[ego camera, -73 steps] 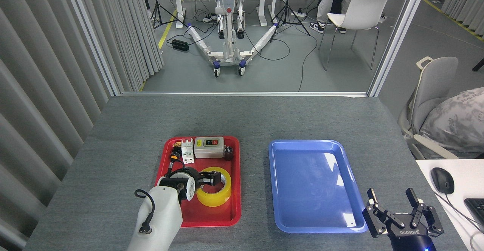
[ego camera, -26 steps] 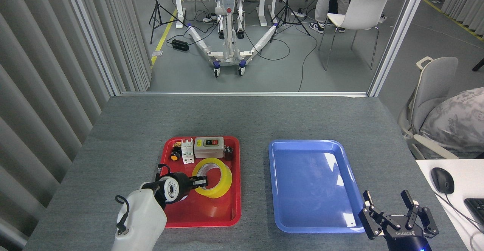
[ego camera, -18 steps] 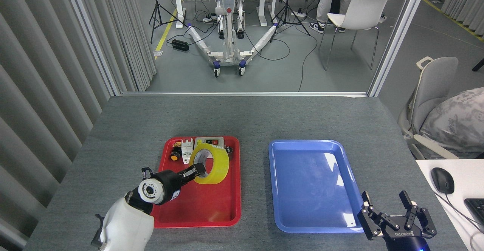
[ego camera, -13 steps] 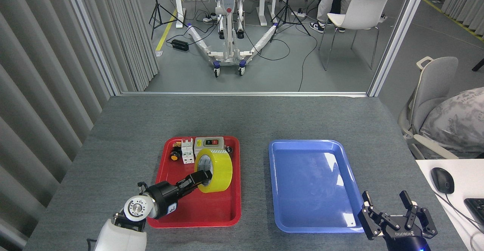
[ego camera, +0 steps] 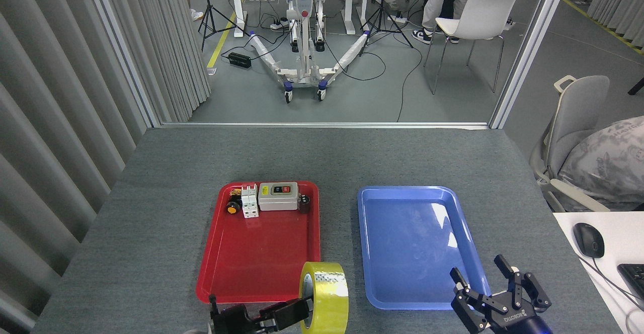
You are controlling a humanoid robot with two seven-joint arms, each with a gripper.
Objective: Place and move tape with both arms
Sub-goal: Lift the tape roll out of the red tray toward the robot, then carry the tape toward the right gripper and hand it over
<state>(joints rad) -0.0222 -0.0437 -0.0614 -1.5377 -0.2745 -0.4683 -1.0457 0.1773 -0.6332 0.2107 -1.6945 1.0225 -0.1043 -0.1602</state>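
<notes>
Sitting on grey felt table (ego camera: 322, 158): red tray (ego camera: 261, 263), blue tray (ego camera: 417, 248), white chair (ego camera: 475, 19) behind. Left gripper (ego camera: 294, 314) clamped on tape (ego camera: 324, 296), held upright by red tray's near corner. Right gripper (ego camera: 485, 276) spread wide, nothing in it.

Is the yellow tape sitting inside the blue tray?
No, the tape is held up on its edge by the left hand near the front of the table, between the red tray and the empty blue tray.

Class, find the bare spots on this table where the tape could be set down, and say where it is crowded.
The blue tray is bare. The red tray is free in front of the switch box; its far edge is crowded. Bare table runs between the trays.
</notes>
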